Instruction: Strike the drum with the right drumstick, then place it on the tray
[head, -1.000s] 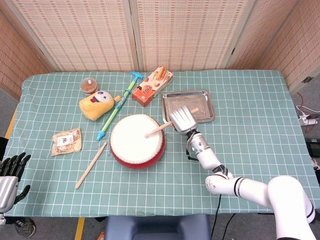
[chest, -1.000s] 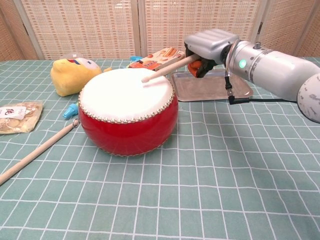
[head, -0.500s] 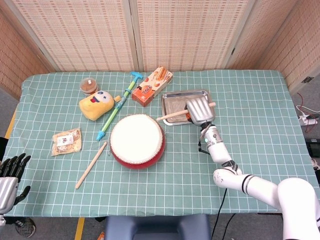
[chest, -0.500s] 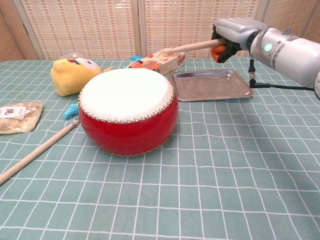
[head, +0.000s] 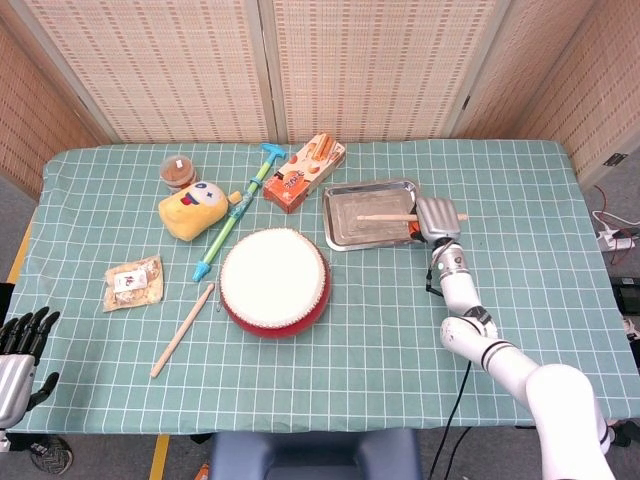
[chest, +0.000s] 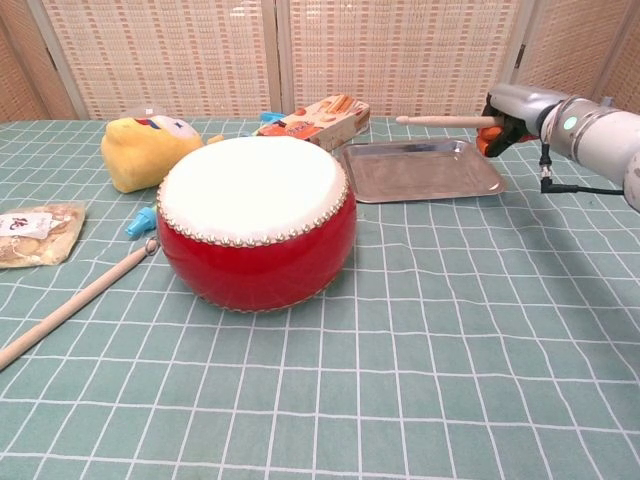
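Fingers of right hand (head: 433, 216) pinch the drumstick (chest: 445, 120), held level above the tray (chest: 420, 182). Lower until the stick nearly touches metal, then release gently so it cannot roll.

drum (head: 274, 281): in the middle of the table (head: 520, 200)
tray (head: 345, 229): behind the drum, a bit to its right
right hand (head: 434, 215): at the right edge of the tray, holding a drumstick (head: 385, 216) above the tray
other stick (head: 183, 329): flat on the table, left of the drum
snack bag (head: 133, 282): left of that stick
soft toy (head: 194, 209): behind the drum, to the left
box (head: 304, 172): behind the drum, left of the tray
left hand (head: 22, 345): at the front left corner, off the table
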